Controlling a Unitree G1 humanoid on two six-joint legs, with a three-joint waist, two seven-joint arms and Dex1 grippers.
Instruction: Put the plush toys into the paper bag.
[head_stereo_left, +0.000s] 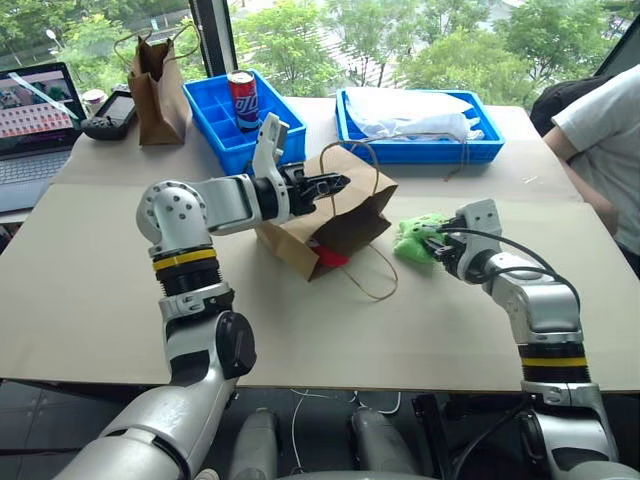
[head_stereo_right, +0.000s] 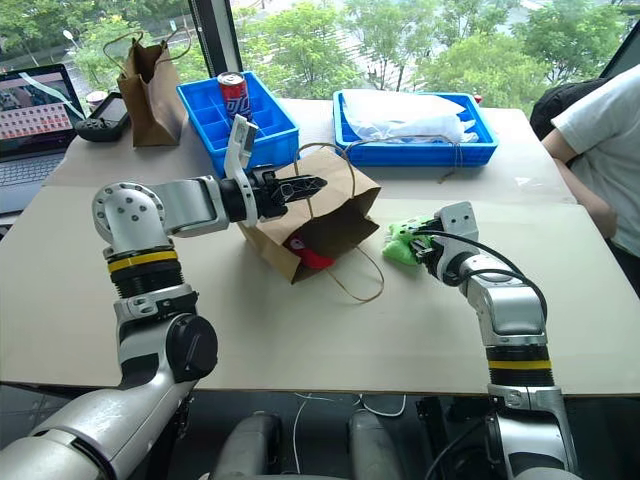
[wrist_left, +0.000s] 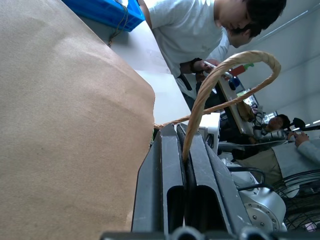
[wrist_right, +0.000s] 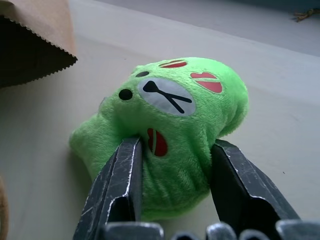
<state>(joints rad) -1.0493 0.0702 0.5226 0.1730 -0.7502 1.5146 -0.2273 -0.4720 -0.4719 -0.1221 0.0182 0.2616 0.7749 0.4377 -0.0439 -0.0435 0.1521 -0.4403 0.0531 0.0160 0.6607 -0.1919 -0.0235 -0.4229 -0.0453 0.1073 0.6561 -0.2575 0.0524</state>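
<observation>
You had the paper bag (head_stereo_left: 335, 215) lying on its side near the centre of the bench (head_stereo_left: 100, 290), with its mouth turned toward about 5 o'clock. Your left gripper (head_stereo_left: 335, 183) was clenched on one thin loop handle (wrist_left: 220, 75) at the upper edge of the bag; in the left wrist view the handle came out from between the two closed fingers (wrist_left: 172, 185). The red chili toy (head_stereo_left: 331, 257) showed just inside the mouth, but most of it was hidden by the paper, so you could not make out its stem. The second handle (head_stereo_left: 375, 280) lay loose on the bench in front of the mouth.

The light-green toy (wrist_right: 170, 125) lay on the bench at about 3 o'clock from the bag, near it but not touching. Your right gripper (wrist_right: 175, 185) was grasping it: one finger pressed on each side of its lower body, and the face pointed toward the wrist. From the head views the fingers were mostly covered by the toy and the wrist.

At about 12 o'clock stood a blue tray (head_stereo_left: 215, 115) with a can (head_stereo_left: 243, 100), and a narrower brown bag (head_stereo_left: 158, 92) at 10 o'clock. A person's sleeve (head_stereo_left: 605, 120) was cut off at the right edge.
</observation>
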